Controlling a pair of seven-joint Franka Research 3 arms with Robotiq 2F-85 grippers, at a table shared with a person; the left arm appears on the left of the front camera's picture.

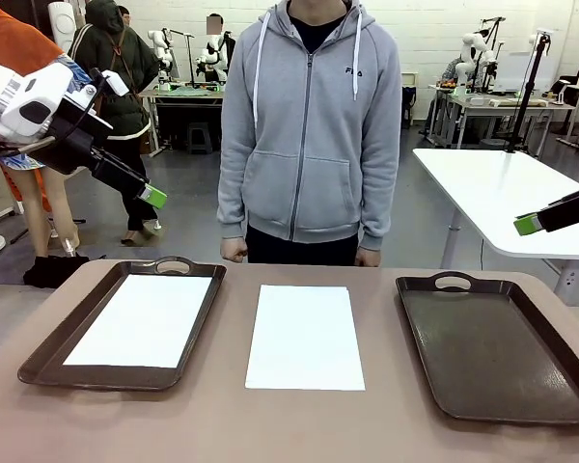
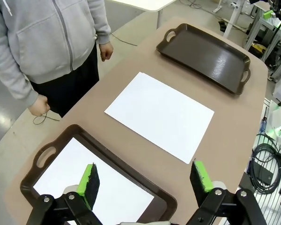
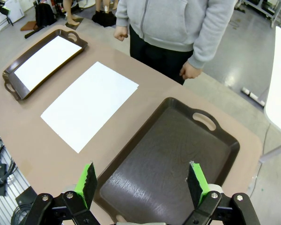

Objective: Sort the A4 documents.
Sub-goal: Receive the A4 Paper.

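Centrally, an A4 sheet (image 2: 159, 115) lies beyond the left pincer (image 2: 145, 171).

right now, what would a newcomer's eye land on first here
A white A4 sheet lies alone mid-table, between a left tray already holding a second sheet and a bare right tray. A person in a grey hoodie stands at the far edge, while the left gripper and right gripper hang open above the trays.
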